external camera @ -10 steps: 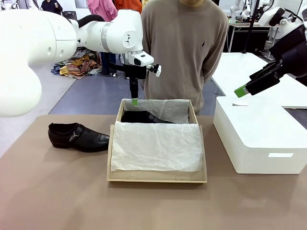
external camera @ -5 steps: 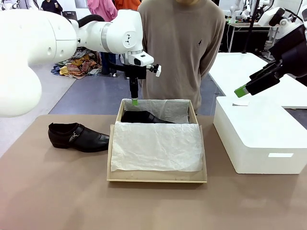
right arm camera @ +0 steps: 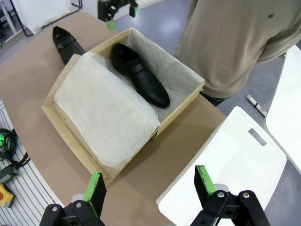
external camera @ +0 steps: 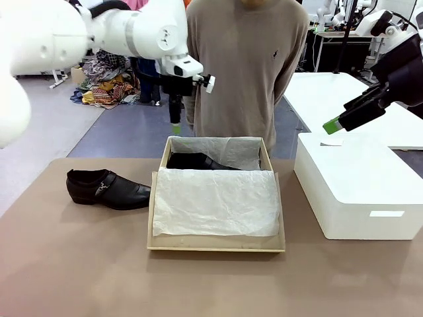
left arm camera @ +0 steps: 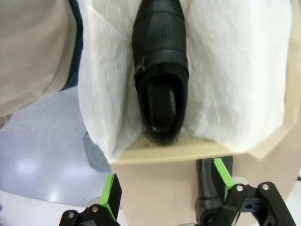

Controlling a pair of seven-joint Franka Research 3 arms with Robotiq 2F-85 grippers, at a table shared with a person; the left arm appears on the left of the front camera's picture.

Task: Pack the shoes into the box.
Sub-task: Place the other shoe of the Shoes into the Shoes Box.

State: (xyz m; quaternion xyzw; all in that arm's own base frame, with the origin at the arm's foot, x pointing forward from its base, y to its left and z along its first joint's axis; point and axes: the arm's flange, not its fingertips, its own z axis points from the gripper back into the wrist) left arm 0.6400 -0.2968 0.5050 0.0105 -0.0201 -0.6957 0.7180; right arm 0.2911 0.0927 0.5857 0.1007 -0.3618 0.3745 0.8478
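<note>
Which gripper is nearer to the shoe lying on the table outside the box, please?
The left. The left gripper hangs by the box's far left corner, not far from the shoe; the right gripper hovers over the white box, across the table.

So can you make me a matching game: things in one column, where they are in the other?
Things:
1 shoe with the buckle showing
2 other shoe
3 white box
4 left gripper

Places:
a inside the cardboard box
b right of the cardboard box
c open, in the air
d on the table, left of the cardboard box

Pairs: 1-d, 2-a, 3-b, 4-c.
</note>
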